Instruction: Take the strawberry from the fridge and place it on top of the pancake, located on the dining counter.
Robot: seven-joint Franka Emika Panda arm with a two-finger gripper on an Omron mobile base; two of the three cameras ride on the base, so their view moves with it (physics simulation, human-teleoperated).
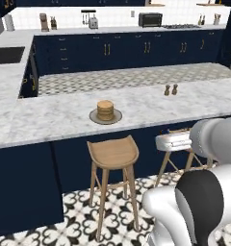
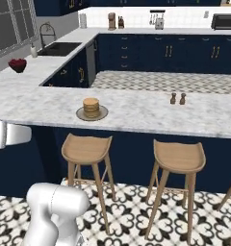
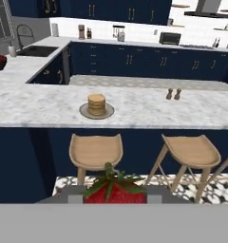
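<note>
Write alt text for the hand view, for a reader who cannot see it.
A red strawberry with green leaves sits gripped in the claw at the bottom of the view. Ahead, a pancake stack on a round plate rests on the marbled dining counter, with wooden stools below.

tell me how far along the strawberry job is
Done: the strawberry is out of the fridge, sitting between the gripper fingertips in the hand view, jaws shut on it. In hand: the robot faces the dining counter, where the pancake stack on its plate has nothing on top. Left: reach over the wooden stool and set the berry on the pancake.
</note>
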